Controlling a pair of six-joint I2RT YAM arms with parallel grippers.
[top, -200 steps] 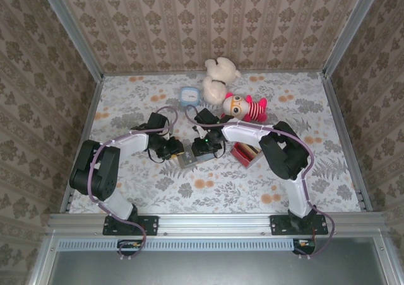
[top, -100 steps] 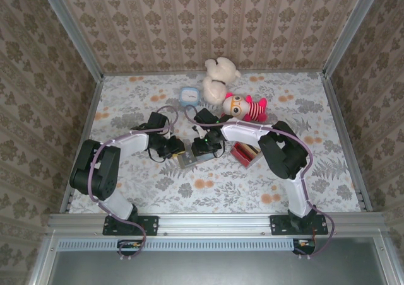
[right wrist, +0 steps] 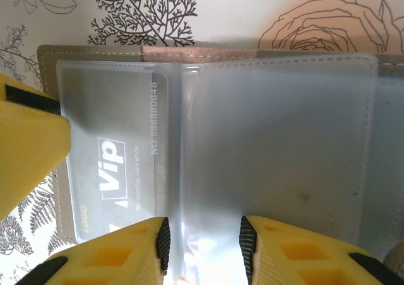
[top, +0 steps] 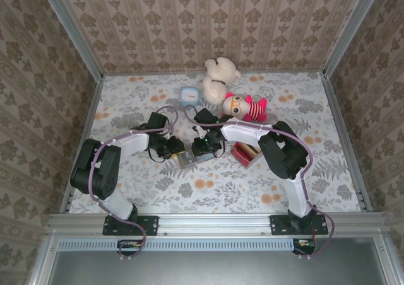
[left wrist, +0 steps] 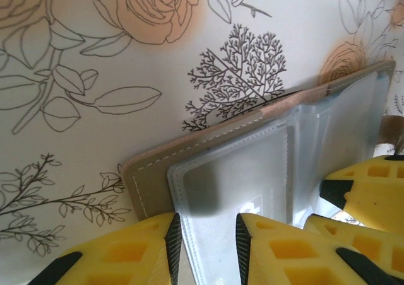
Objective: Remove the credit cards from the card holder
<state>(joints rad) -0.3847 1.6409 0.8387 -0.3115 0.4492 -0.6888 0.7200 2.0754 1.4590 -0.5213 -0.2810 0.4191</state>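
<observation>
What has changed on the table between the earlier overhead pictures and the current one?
Nothing visibly changed. The left gripper and right gripper stay at the open flat tan folding card holder, which lies where it was.

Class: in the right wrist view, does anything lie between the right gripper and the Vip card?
Yes. The card holder's frosted plastic sleeve covers the Vip card, which sits inside its pocket. The right gripper straddles the sleeve's fold beside the card, not on it.

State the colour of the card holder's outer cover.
The card holder's cover is tan, best in left wrist view.
</observation>
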